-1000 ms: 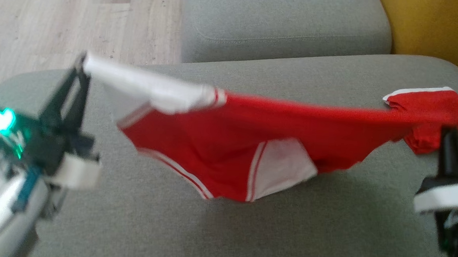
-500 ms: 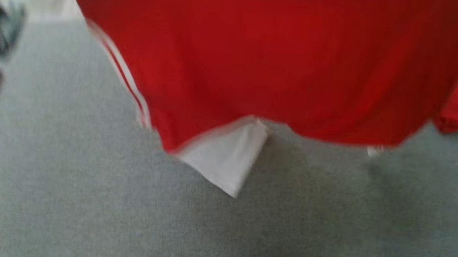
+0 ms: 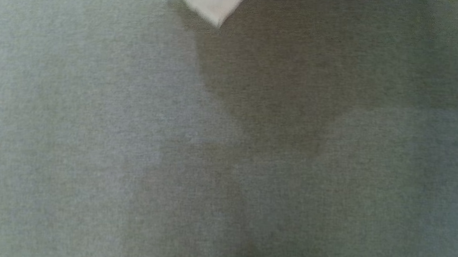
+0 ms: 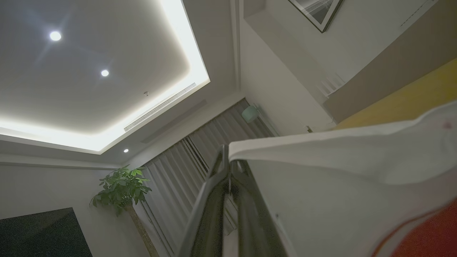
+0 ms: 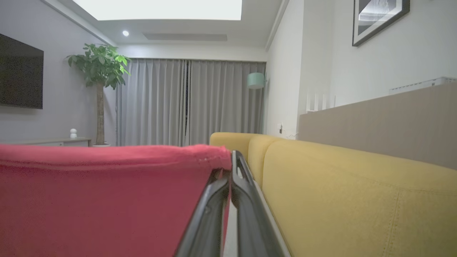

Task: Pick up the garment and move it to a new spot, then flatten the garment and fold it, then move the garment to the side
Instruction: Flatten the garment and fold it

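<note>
The garment is red with white panels and stripes. In the head view a white corner of the garment hangs at the top edge, casting a dark shadow on the grey cushion. In the left wrist view my left gripper points up toward the ceiling, shut on a white edge of the garment, which spreads to the right. In the right wrist view my right gripper is shut on a red edge of the garment, stretched out to the left.
A yellow sofa back runs along the right of my right gripper. A potted plant, grey curtains and a dark screen stand across the room.
The head view has tilted down, so the garment has slid up out of the picture except for its white corner. Both grippers have left that picture.
</note>
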